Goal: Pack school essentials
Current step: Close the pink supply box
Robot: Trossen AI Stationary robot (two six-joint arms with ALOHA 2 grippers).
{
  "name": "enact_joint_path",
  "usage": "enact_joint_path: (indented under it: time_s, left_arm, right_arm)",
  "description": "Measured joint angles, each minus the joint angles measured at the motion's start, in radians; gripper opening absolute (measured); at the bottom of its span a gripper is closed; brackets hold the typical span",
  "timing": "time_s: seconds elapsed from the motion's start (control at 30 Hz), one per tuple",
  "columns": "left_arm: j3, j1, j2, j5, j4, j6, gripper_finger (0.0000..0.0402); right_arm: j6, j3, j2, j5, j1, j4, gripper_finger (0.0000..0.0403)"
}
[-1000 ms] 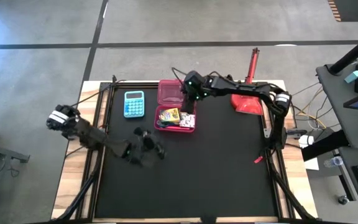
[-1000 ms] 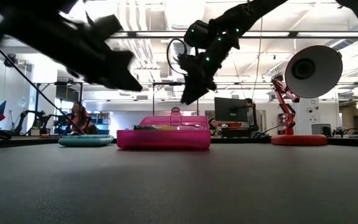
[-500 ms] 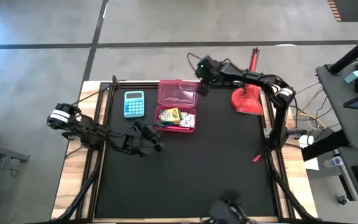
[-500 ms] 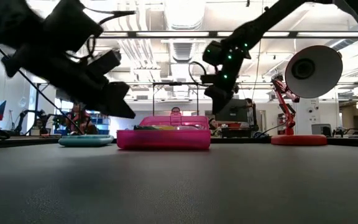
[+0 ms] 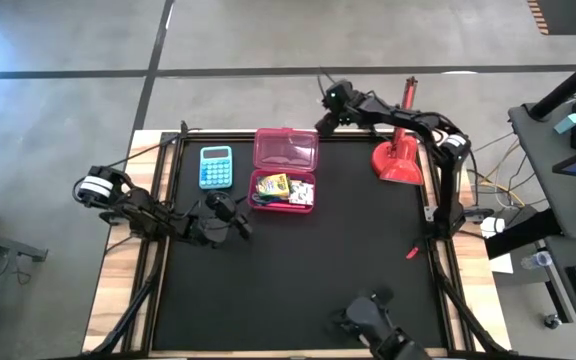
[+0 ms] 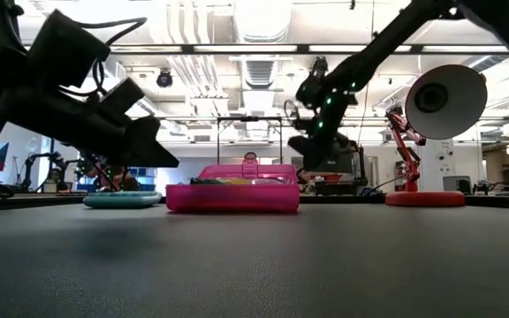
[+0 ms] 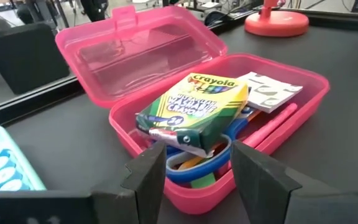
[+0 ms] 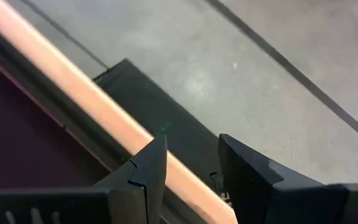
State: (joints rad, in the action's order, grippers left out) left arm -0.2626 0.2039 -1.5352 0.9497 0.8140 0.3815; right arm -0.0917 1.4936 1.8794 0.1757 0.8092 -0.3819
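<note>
Black table (image 5: 298, 270) on grey concrete floor (image 5: 68, 60) | open pink case (image 5: 284, 170) holds crayon box (image 7: 194, 109) | left tool (image 7: 194, 174) wide, empty | right tool (image 8: 188, 165) empty, gap narrow, over table's far edge

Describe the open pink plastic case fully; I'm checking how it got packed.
The translucent pink plastic pencil case lies open on the black mat, its hinged lid tilted up behind the tray. The tray holds a green-and-yellow Crayola crayon box tilted over blue-handled scissors, a small white pack and a pink pencil. The light-blue calculator sits beside it, apart. Neither gripper touches it.
</note>
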Motion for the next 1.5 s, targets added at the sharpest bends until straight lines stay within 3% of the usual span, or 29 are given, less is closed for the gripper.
enact_joint_path:
  time_s: [0.27, 0.5, 0.87, 1.23, 1.33, 1.5]
  left_arm:
    - [-0.003, -0.003, -0.016, -0.006, 0.006, -0.019, 0.0164]
    - [-0.008, -0.015, -0.098, -0.01, 0.046, 0.005, 0.0164]
    - [-0.045, -0.033, -0.228, 0.013, 0.101, 0.06, 0.0164]
    - [-0.044, -0.036, -0.229, -0.003, 0.131, 0.027, 0.0164]
    - [-0.044, -0.036, -0.229, -0.005, 0.131, 0.027, 0.0164]
    - [-0.047, -0.037, -0.229, -0.008, 0.132, 0.026, 0.0164]
  right_arm:
    - [-0.024, -0.001, 0.082, 0.002, -0.001, 0.068, 0.0134]
    - [-0.014, -0.001, 0.097, -0.127, -0.017, 0.066, 0.0134]
    - [-0.048, 0.001, 0.092, -0.129, -0.063, 0.015, 0.0134]
    - [-0.058, 0.002, 0.039, -0.141, -0.078, -0.029, 0.0134]
    - [-0.027, 0.002, 0.001, -0.215, -0.079, -0.046, 0.0134]
    - [0.038, -0.003, -0.029, -0.434, -0.09, -0.055, 0.0134]
